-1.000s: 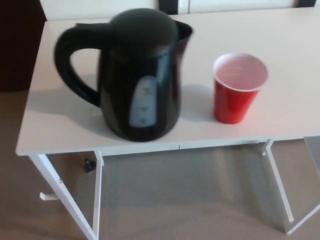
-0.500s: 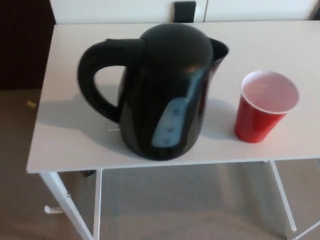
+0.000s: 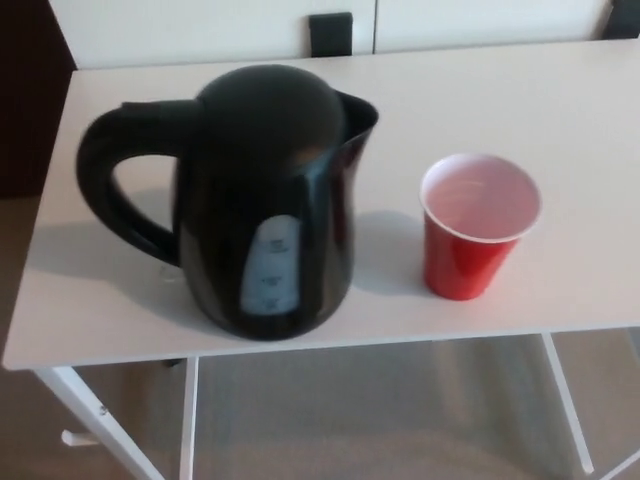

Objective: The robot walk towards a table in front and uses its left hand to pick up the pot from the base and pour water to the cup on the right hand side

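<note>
Neither my left hand nor my right hand shows in the head view, so I cannot tell whether either is spread, closed or holding anything, and I can place things only by my own sides.

The white rectangular table (image 3: 560, 90) runs across the whole view. Its near edge crosses low in front of me, with white metal legs (image 3: 100, 425) and grey carpet floor (image 3: 370, 420) under it. Its left edge slants along my left side, with dark floor beyond. The far edge meets a pale wall, where a small black block (image 3: 331, 34) stands behind the table. On my right the top runs out of view.

Bare tabletop lies to the left of the handle, behind the kettle, and in a wide stretch behind and to the right of the cup. A clear gap separates kettle and cup; they do not touch.

The glossy black plastic electric kettle (image 3: 265, 200) stands upright on the left half, close to the near edge. Its looped handle (image 3: 110, 185) points to my left, its spout (image 3: 360, 108) to my right and towards the cup. A pale water-level window (image 3: 272, 265) faces me. The domed lid is shut. I cannot make out a separate base beneath it.

The red plastic cup with a white inside (image 3: 478, 225) stands upright to the kettle's right, near the front edge, mouth open
</note>
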